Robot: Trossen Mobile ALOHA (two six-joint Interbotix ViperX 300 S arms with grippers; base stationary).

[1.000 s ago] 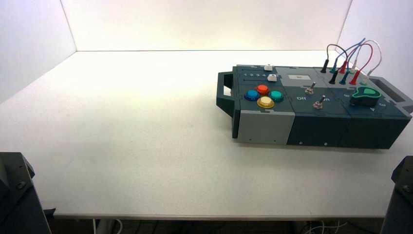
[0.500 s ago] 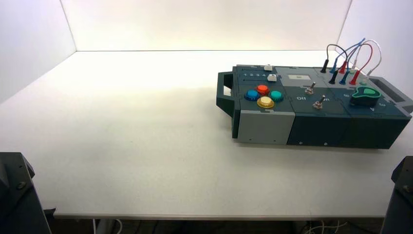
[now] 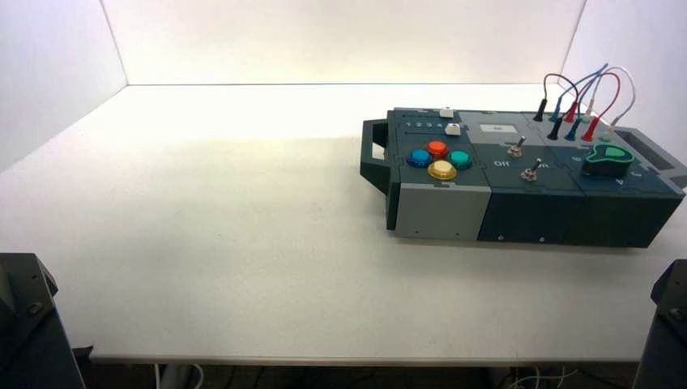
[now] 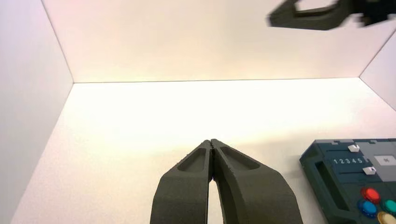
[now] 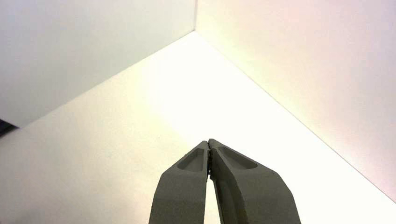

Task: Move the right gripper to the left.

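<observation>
My right gripper (image 5: pixel 208 141) is shut and empty in the right wrist view, above bare white table, facing a corner of the white walls. Only a dark part of the right arm (image 3: pixel 668 320) shows at the high view's lower right edge. My left gripper (image 4: pixel 212 141) is shut and empty, parked; part of its arm (image 3: pixel 24 324) shows at the lower left. The dark box (image 3: pixel 526 215) stands on the table's right side, far from both grippers. Its corner also shows in the left wrist view (image 4: pixel 327 168).
The box bears blue (image 3: pixel 418 157), red (image 3: pixel 437 148), green (image 3: pixel 459 159) and yellow (image 3: pixel 441 169) buttons, two toggle switches (image 3: pixel 514 148), a green knob (image 3: pixel 608 159) and looped wires (image 3: pixel 583 93). White walls enclose the table (image 3: pixel 227 211). A dark blurred shape (image 4: pixel 322 11) hangs high in the left wrist view.
</observation>
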